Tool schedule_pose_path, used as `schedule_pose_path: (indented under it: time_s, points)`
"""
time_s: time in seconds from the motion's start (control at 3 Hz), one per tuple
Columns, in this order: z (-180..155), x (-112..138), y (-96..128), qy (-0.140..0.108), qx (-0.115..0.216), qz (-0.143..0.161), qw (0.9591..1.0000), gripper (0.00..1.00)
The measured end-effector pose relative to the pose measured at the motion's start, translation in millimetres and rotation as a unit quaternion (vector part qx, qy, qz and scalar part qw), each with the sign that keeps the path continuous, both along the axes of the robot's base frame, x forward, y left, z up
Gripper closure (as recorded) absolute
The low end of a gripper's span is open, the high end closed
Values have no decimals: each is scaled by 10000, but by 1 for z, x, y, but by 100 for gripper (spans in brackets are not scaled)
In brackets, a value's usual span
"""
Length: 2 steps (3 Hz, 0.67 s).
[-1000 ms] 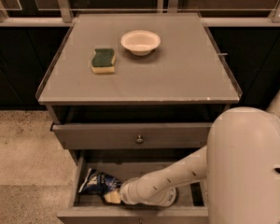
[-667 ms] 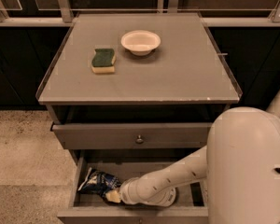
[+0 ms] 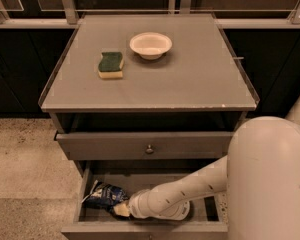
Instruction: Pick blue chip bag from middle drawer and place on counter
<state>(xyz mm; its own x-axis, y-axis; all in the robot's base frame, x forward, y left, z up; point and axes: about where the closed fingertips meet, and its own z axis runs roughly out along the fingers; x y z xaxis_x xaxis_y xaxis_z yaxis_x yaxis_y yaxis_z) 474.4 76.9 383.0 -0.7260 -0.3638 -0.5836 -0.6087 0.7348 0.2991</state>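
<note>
Gripper (image 3: 119,209) is down inside the middle drawer (image 3: 150,230), its tip touching the blue chip bag (image 3: 102,194); grip state, cannot tell.

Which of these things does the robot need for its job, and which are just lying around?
For the job:
- blue chip bag, lying in the open middle drawer
- gripper, down in that drawer at the bag's right edge
- counter

Just lying about:
- green-and-yellow sponge on the counter
- white bowl on the counter
- drawer with the knob
</note>
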Motion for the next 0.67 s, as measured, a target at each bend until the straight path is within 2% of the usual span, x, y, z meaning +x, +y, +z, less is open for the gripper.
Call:
schedule_pose_path:
  time_s: [0.33, 0.67]
  points:
    - [41, -15, -23, -127, 64, 286, 9995, 100]
    - [97, -60, -83, 141, -12, 117, 9998, 100]
